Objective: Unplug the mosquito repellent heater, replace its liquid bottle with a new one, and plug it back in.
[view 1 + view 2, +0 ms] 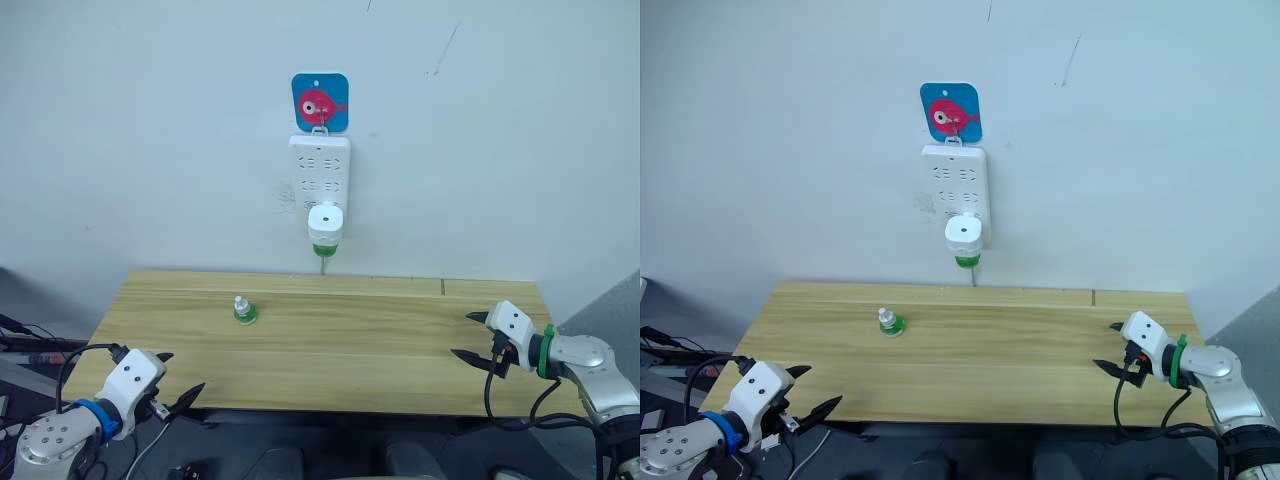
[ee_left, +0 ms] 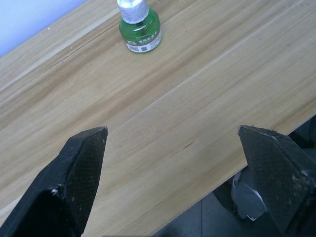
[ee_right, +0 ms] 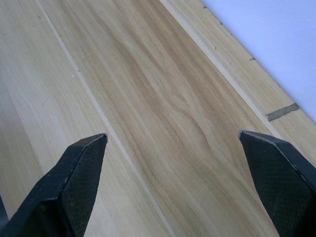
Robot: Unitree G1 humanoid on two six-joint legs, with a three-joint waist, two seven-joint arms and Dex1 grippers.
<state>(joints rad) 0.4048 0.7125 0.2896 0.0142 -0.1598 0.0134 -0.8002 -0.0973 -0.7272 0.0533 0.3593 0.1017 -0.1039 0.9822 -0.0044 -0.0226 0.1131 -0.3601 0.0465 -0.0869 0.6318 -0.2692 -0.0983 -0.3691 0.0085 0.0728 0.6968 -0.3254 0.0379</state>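
Hanging plugged into the power strip [image 1: 320, 172], the mosquito repellent heater [image 1: 325, 224]; spare bottle [image 1: 244, 311] upright on the surface [image 1: 380, 340]; left claw [image 1: 176, 378] and right claw [image 1: 470, 336] both released

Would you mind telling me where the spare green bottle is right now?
In the left eye view, the green bottle stands upright on the wooden table, left of centre near the far edge, down-left of the wall-plugged heater.

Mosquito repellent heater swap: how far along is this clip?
Nothing looks done. The mosquito repellent heater is plugged into the power strip on the wall, a green bottle under it. The new bottle stands alone on the table. Nothing is in hand: the left gripper and right gripper are open and empty at the table's edges. Unplugging, swapping and replugging remain.
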